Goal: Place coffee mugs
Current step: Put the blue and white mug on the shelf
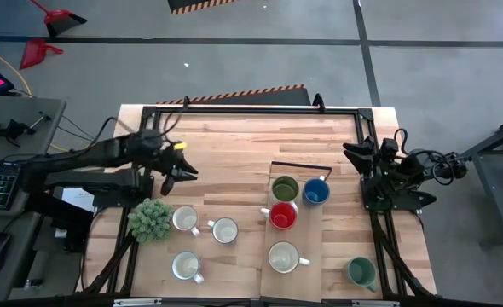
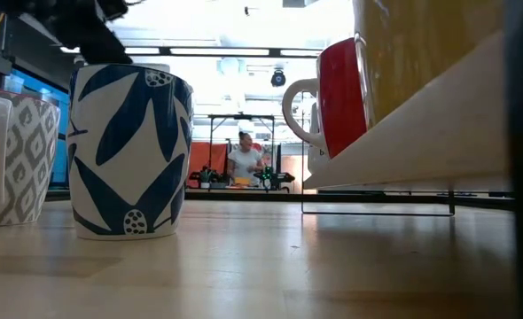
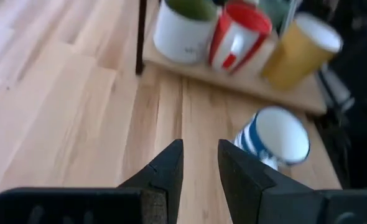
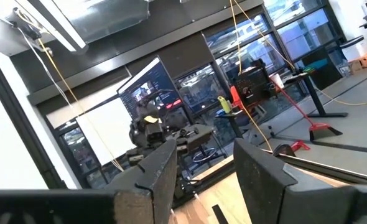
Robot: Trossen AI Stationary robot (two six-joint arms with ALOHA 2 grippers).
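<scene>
A wooden table (image 1: pixel 234 145) is seen from above, with a dark robot arm at each side. The left gripper (image 1: pixel 186 173) hangs over the left half of the table, pointing toward the middle, above bare wood and apart from every mug. In its wrist view, its two dark fingers (image 3: pixel 165 171) stand a small gap apart with nothing between them.

The right gripper (image 1: pixel 354 153) waits at the table's right edge, tilted up toward the room. Its fingers (image 4: pixel 162 171) are partly open and hold nothing.

Eight mugs stand upright on the table. Right of centre lies a pale wooden tray (image 1: pixel 307 256) raised on a thin black wire frame. Four mugs are on it: an olive green mug (image 1: pixel 285 188) and a blue mug (image 1: pixel 315 192) side by side at the far end, a red mug (image 1: pixel 282 215) just in front of them, touching or nearly touching the olive one, and a yellow mug (image 1: pixel 283 256) nearer the front edge. A teal mug (image 1: pixel 361 273) stands beside the tray near the front right corner.

On the left half, three white mugs form a loose group: one (image 1: pixel 185 219) just beside a bushy green plant (image 1: pixel 151 219), another (image 1: pixel 224 230) to its right, and a third (image 1: pixel 186 266) nearer the front edge.

In the low view, a white mug with a blue leaf pattern (image 2: pixel 130 151) fills the foreground. A person (image 2: pixel 244 159) sits far off in the room behind.
</scene>
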